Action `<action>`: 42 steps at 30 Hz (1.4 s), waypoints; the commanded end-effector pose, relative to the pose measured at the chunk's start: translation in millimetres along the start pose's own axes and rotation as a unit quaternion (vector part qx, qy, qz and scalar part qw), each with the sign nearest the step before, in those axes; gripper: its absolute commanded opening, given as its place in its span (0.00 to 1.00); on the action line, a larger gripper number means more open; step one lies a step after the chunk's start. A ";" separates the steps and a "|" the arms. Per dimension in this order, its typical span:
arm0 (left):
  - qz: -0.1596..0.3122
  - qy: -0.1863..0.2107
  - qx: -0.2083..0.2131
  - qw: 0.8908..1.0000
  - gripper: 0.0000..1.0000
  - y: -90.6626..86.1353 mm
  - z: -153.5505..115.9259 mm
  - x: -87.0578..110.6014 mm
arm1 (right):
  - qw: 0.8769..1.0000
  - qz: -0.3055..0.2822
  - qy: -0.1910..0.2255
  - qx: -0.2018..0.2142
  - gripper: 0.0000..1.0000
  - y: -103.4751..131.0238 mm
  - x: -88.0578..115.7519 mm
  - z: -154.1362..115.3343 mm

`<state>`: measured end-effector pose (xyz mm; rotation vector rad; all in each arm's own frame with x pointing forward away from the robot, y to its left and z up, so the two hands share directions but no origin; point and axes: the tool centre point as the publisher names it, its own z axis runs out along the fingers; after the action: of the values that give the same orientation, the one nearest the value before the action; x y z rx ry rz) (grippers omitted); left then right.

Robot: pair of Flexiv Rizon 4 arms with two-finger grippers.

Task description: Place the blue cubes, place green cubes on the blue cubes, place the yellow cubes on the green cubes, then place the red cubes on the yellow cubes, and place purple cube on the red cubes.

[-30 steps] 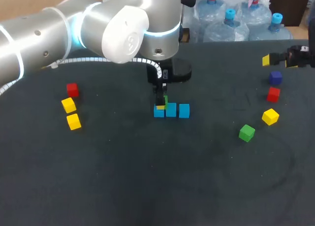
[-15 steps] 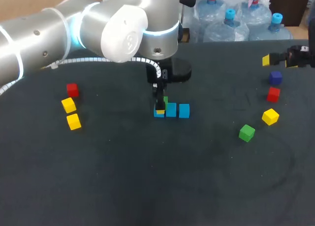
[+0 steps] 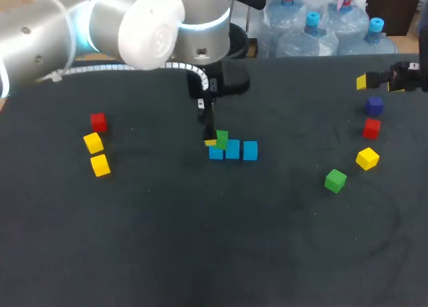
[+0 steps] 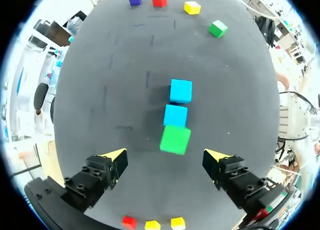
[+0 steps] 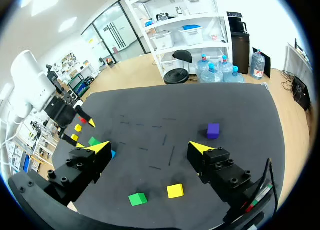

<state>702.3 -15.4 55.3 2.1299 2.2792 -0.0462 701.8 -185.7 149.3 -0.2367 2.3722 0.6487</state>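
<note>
Three blue cubes (image 3: 233,150) stand in a row at the table's middle. A green cube (image 3: 222,139) rests on the left-end one, turned slightly askew. My left gripper (image 3: 212,134) hovers just above it, open, touching nothing. In the left wrist view the green cube (image 4: 175,140) lies ahead of my left gripper (image 4: 165,157) and between its spread fingers, hiding the blue cube beneath; two blue cubes (image 4: 178,102) show beyond. My right gripper (image 3: 380,83) hangs open and empty at the far right edge, near the purple cube (image 3: 374,105).
On the left lie a red cube (image 3: 98,122) and two yellow cubes (image 3: 96,153). On the right lie a red cube (image 3: 371,128), a yellow cube (image 3: 366,158) and a green cube (image 3: 335,180).
My left gripper has opened, let go of the green cube onto the left blue cube, and risen slightly. The right arm has not moved.
</note>
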 end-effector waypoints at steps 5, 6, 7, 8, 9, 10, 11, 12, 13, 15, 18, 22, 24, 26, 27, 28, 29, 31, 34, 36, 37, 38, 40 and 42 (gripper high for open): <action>-0.021 -0.033 -0.040 0.998 1.00 -28.8 -34.9 42.7 | 1.000 0.000 0.000 0.001 1.00 0.3 0.2 -0.6; -0.026 -0.038 -0.045 0.998 1.00 -30.9 -37.9 47.6 | 1.000 0.000 0.000 0.001 1.00 0.3 0.2 -0.6; -0.033 -0.043 -0.051 0.997 1.00 -32.9 -40.9 53.0 | 1.000 0.000 0.000 0.001 1.00 0.3 0.2 -0.6; -0.039 -0.044 -0.057 0.997 1.00 -34.8 -43.2 58.3 | 1.000 0.000 0.000 0.001 1.00 0.3 0.2 -0.6; -0.042 -0.044 -0.065 0.996 1.00 -37.2 -45.0 63.4 | 1.000 0.000 0.000 0.001 1.00 0.3 0.2 -0.6; -0.044 -0.044 -0.069 0.996 1.00 -39.2 -45.6 68.3 | 1.000 0.000 0.000 0.001 1.00 0.3 0.2 -0.6; -0.049 -0.047 -0.069 0.995 1.00 -41.0 -46.2 72.7 | 1.000 0.000 0.000 0.001 1.00 0.3 0.2 -0.6; -0.052 -0.048 -0.070 0.995 1.00 -42.9 -46.8 77.0 | 1.000 0.000 0.000 0.001 1.00 0.3 0.2 -0.6; -0.055 -0.045 -0.075 0.995 1.00 -45.0 -46.9 81.1 | 1.000 0.000 0.000 0.001 1.00 0.3 0.2 -0.6; -0.064 -0.047 -0.082 0.994 1.00 -47.0 -47.4 89.2 | 1.000 0.000 0.000 0.001 1.00 0.3 0.2 -0.6; -0.068 -0.042 -0.084 0.993 1.00 -47.0 -45.5 94.0 | 1.000 0.000 0.000 0.001 1.00 0.3 0.2 -0.6; -0.036 -0.033 -0.076 0.996 1.00 -45.4 -38.1 75.4 | 1.000 0.000 0.000 0.001 1.00 0.3 0.2 -0.6; -0.005 -0.024 -0.066 0.998 1.00 -44.1 -32.9 58.9 | 1.000 0.000 0.000 0.001 1.00 0.3 0.2 -0.6; 0.014 -0.017 -0.062 0.998 1.00 -41.0 -28.9 42.5 | 1.000 0.000 0.000 0.001 1.00 0.3 0.2 -0.6; 0.029 -0.016 -0.062 0.998 1.00 -39.3 -27.1 33.2 | 1.000 0.000 0.000 0.001 1.00 0.3 0.2 -0.6; 0.035 -0.015 -0.060 0.997 1.00 -36.8 -25.7 26.0 | 1.000 0.000 0.000 0.001 1.00 0.3 0.2 -0.6; 0.046 -0.010 -0.061 0.997 1.00 -33.5 -24.1 18.4 | 1.000 0.000 0.000 0.001 1.00 0.3 0.2 -0.6; 0.065 -0.006 -0.060 0.996 1.00 -28.2 -21.9 6.2 | 1.000 0.000 0.000 0.001 1.00 0.3 0.2 -0.6; 0.084 0.003 -0.060 0.995 1.00 -16.6 -17.3 -7.5 | 1.000 0.000 0.000 0.001 1.00 0.3 0.2 -0.6; 0.093 0.011 -0.062 0.994 1.00 -6.8 -12.1 -13.8 | 1.000 0.000 0.000 0.001 1.00 0.3 0.2 -0.6; 0.092 0.011 -0.061 0.994 1.00 -2.0 -10.6 -15.6 | 1.000 0.000 0.000 0.001 1.00 0.3 0.2 -0.6; 0.093 0.013 -0.061 0.994 1.00 0.1 -10.1 -16.7 | 1.000 0.000 0.000 0.001 1.00 0.3 0.2 -0.6; 0.097 0.012 -0.058 0.994 1.00 5.7 -9.5 -19.9 | 1.000 0.000 0.000 0.001 1.00 0.3 0.2 -0.6; 0.100 0.014 -0.058 0.993 1.00 8.6 -8.6 -22.7 | 1.000 0.000 0.000 0.001 1.00 0.3 0.2 -0.6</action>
<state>696.2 -26.4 65.8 2.2336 1.9608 0.1235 701.8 -185.7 149.3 -0.2367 2.3722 0.6487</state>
